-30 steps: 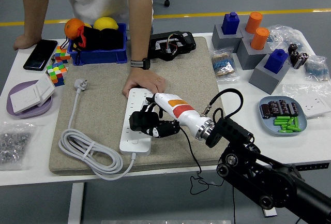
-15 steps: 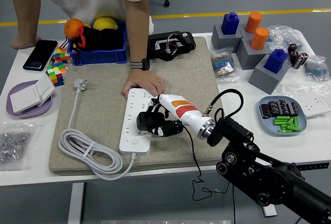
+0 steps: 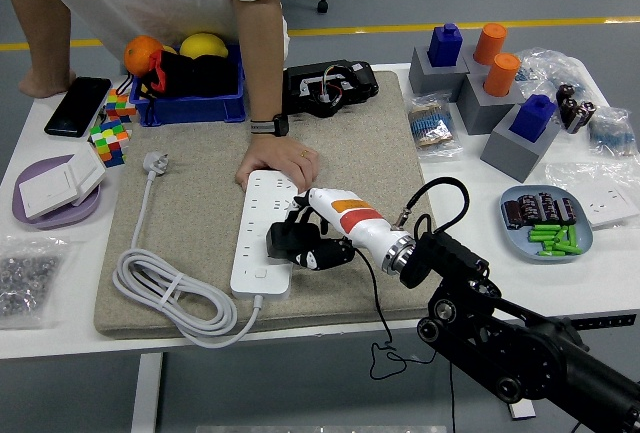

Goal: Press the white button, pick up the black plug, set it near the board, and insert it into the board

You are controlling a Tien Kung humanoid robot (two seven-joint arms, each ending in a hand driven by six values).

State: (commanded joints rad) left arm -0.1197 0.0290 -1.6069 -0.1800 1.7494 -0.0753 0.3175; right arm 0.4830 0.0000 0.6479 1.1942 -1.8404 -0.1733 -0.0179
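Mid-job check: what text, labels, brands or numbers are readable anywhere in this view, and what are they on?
No text is readable in the head view.
White power strip: any socket markings are too small to read.
Right hand, shut on the black plug: its wrist shows an orange-red patch, no legible text.
Black case: the label is blurred.
Phone: the screen is dark.

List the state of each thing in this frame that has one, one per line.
Black plug: held in the right hand, over the strip's right edge, not clearly seated.
Right hand: shut on the plug.
White power strip: flat on the beige mat, far end pinned by a person's hand.
White cable: coiled, its white plug unplugged.
Left hand: out of view.
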